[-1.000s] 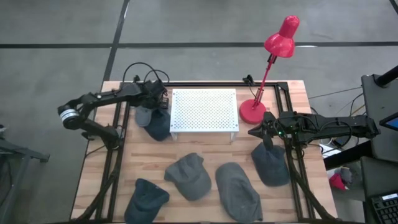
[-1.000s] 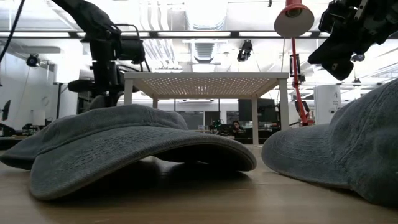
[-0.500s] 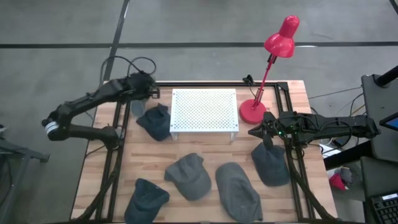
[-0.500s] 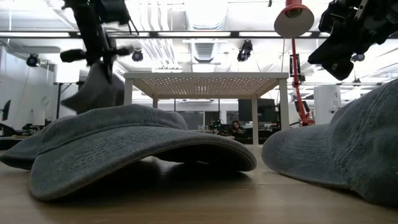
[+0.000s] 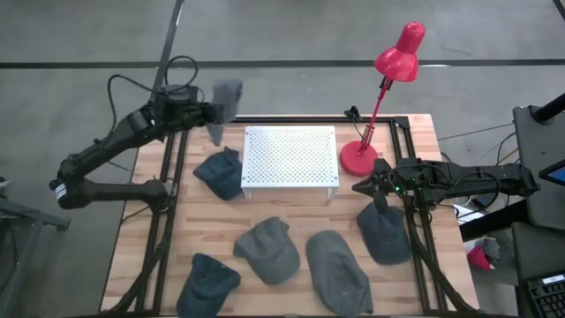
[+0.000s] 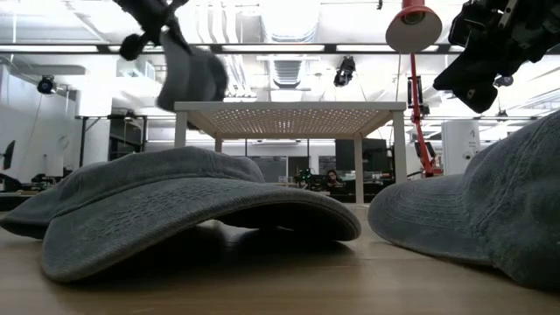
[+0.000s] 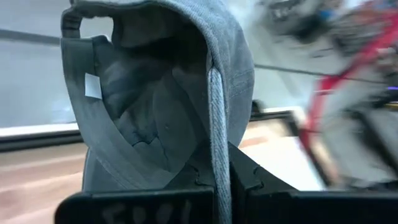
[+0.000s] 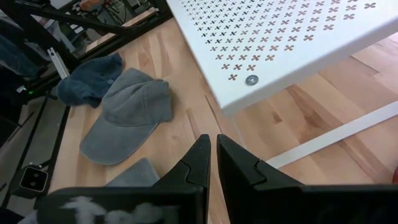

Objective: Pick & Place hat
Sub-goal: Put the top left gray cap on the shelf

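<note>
A grey hat (image 5: pixel 228 94) hangs in the air over the table's far left corner, next to the white perforated stand (image 5: pixel 290 157), with my left gripper (image 5: pixel 210 111) shut on it. The low view shows this hat (image 6: pixel 191 77) mostly above the stand's top. In the left wrist view its hollow inside (image 7: pixel 149 106) faces the camera. My right gripper (image 5: pixel 357 187) is shut with nothing in it, and hovers at the right beside the red lamp's base (image 5: pixel 357 159). Several more hats lie on the table; the nearest to the stand is a dark blue one (image 5: pixel 221 172). My left gripper pinches a stitched edge of the hat (image 7: pixel 217 149) between its two fingers (image 7: pixel 249 182); the edge runs straight out between them. The fingers come from the table's left side, slanting a little downward. The hat is lifted clear of the table and droops from the fingertips.
Grey hats lie at the near middle (image 5: pixel 267 250), near right (image 5: pixel 338 269) and right (image 5: pixel 384 231), and a dark one lies at the near left (image 5: pixel 209 283). The red desk lamp (image 5: pixel 399 51) stands at the far right. Black rails (image 5: pixel 168 221) run along both table sides.
My left gripper has risen from the table beside the stand's left side, moving toward the far edge and tipping from steeply downward to nearly level. It has carried the grey hat up, clear of the table; the dark blue hat stayed where it lay.
</note>
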{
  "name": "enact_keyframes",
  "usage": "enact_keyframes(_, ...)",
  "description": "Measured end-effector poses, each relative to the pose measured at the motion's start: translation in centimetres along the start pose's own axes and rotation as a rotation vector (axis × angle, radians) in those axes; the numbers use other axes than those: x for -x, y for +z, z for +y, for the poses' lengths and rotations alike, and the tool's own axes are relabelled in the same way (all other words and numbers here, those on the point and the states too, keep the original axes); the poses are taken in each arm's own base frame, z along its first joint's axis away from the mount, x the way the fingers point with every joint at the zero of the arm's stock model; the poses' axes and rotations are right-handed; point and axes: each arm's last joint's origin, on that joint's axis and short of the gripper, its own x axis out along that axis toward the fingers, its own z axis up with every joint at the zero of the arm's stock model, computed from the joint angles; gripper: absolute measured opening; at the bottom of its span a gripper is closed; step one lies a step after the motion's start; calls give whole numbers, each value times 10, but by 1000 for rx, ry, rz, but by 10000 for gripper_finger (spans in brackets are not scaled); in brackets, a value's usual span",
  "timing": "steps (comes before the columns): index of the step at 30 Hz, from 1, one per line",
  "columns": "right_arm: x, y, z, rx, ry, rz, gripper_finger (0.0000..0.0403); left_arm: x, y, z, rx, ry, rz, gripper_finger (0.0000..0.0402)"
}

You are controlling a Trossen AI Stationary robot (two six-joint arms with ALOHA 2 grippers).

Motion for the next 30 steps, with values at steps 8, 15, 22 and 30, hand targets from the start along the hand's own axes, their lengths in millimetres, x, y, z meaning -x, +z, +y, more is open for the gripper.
enact_keyframes(8,0,0,0,0,0,0,27,-4,4,-14,25,-198,12,3)
enact_keyframes(15,0,0,0,0,0,0,27,0,9,-28,48,-367,-24,2)
enact_keyframes(22,0,0,0,0,0,0,27,-1,3,-39,70,-479,-64,2)
enact_keyframes(30,0,0,0,0,0,0,27,-19,-25,-36,156,-597,-134,2)
